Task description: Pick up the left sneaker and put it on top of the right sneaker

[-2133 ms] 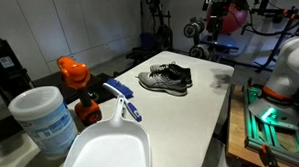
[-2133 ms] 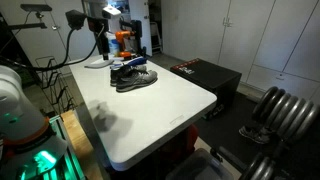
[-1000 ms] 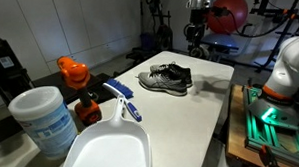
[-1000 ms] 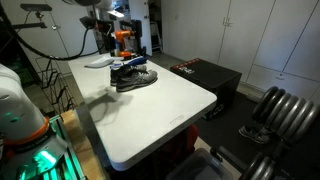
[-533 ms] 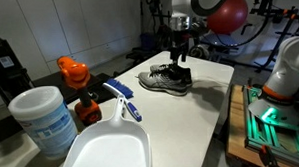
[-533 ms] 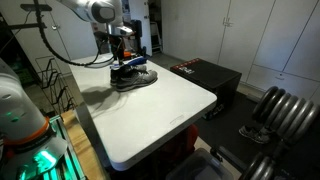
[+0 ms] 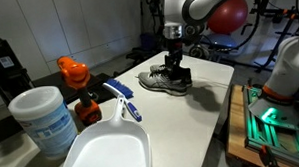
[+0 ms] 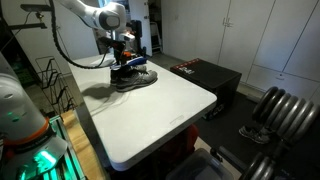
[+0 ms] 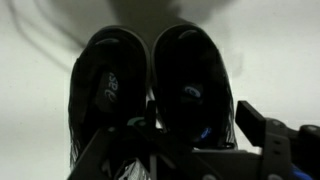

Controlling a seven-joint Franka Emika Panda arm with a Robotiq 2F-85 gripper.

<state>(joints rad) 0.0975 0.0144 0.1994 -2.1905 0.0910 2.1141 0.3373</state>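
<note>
Two look-alike grey mesh sneakers lie side by side on the white table, in both exterior views. I cannot tell by look which is the left sneaker and which the right. From the wrist view I look down on both: one sneaker and its twin. My gripper is lowered onto the pair at the collar end. It is open, with its fingers on either side of the twin's heel. The contact itself is too dark to judge.
At the table's near end stand an orange-topped tool, a white tub and a white dustpan with a blue-handled brush. A black box sits beside the table. Bare tabletop surrounds the sneakers.
My arm has come down from high behind the table onto the sneakers. The sneakers have not moved.
</note>
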